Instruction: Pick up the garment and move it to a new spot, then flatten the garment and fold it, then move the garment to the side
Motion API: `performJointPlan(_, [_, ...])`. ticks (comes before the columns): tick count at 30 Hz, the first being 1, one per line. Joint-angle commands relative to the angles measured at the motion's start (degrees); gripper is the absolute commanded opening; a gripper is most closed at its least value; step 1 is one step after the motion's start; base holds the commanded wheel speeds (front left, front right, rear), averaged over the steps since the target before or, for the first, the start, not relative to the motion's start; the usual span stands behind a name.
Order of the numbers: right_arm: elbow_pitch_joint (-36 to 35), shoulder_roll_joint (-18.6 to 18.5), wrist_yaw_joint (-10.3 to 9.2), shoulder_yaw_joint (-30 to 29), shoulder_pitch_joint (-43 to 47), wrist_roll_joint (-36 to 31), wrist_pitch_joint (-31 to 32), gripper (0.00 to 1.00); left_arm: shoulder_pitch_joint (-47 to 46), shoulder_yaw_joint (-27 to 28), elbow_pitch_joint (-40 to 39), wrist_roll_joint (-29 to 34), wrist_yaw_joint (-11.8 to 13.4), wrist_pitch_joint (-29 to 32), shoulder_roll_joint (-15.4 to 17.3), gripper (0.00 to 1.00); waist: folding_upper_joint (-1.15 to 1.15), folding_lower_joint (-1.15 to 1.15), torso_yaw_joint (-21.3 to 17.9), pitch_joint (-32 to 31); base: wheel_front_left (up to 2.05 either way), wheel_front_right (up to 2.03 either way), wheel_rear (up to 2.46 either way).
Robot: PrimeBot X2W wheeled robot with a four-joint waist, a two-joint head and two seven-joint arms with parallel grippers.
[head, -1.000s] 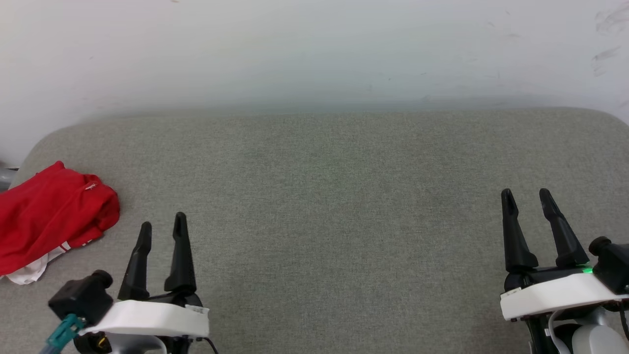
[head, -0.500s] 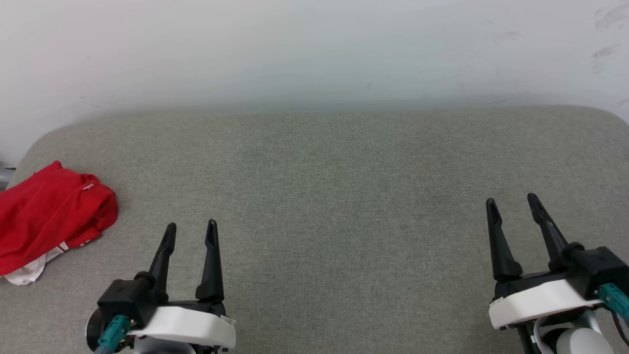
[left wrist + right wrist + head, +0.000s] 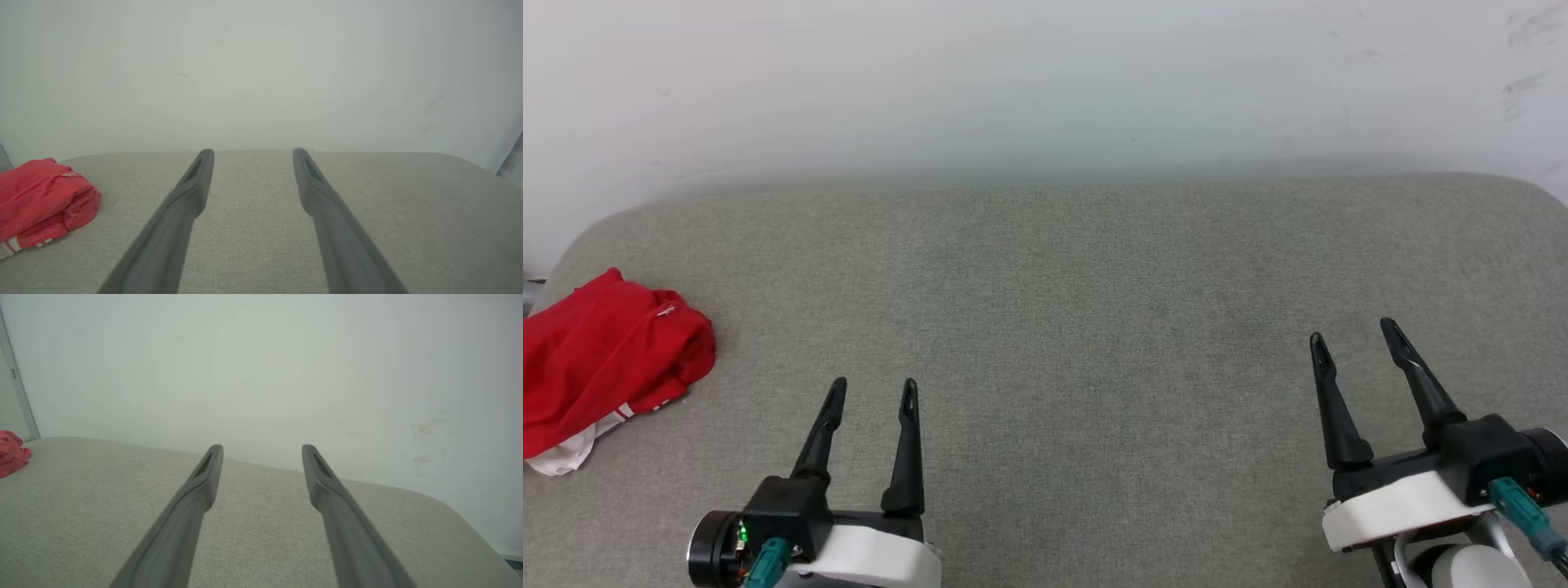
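Garment [image 3: 613, 359] — soft, light by the look, crumpled at left edge of cushion [image 3: 1054, 327]; judged best pinched on a raised fold. Left gripper [image 3: 875, 381], right gripper [image 3: 1352, 329] — wide apart, empty.

The garment [image 3: 605, 367] lies bunched at the far left of the bench [image 3: 1045, 327]. The head view's left edge cuts it off, and its own folds hide most of the cloth. Beside it a small grey thing [image 3: 528, 292] is cropped by that same edge, and I cannot tell what it is. My left jaws and right jaws lose their wrists below the bottom edge there. In both wrist views my fingers [image 3: 179, 220] blur near the lens and run off the bottom. Smudges [image 3: 1531, 33] on the wall [image 3: 1045, 82] are too faint to make out.
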Motion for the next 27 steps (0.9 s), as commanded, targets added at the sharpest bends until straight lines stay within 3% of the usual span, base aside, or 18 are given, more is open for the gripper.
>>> performJointPlan(1, [-0.53,0.05,-0.05,-0.13,0.33,0.33,-0.59,1.00,0.50,0.53,-0.64,0.19,0.16,-0.40,-0.08,1.00,0.00,0.00,0.00,0.04,0.00,0.00,0.00])
performJointPlan(10, [2.37,0.07,-0.05,-1.66,1.29,9.31,-1.59,1.00,2.66,7.78,-1.18,-0.87,-6.43,-1.43,-4.50,1.00,0.00,0.00,-0.06,0.04,0.00,0.00,0.00])
performJointPlan(17, [4.24,0.08,-0.05,-0.87,1.50,8.86,-2.31,1.00,3.98,10.68,0.57,2.09,-11.53,-2.23,-5.97,1.00,0.00,0.00,-0.35,-0.07,0.00,0.00,0.00])
performJointPlan(27, [4.26,0.09,-0.05,-0.60,1.31,4.95,-3.17,1.00,4.00,10.34,1.74,5.28,-11.92,-3.15,-6.11,1.00,0.00,0.00,-0.70,0.22,0.00,0.00,0.00])
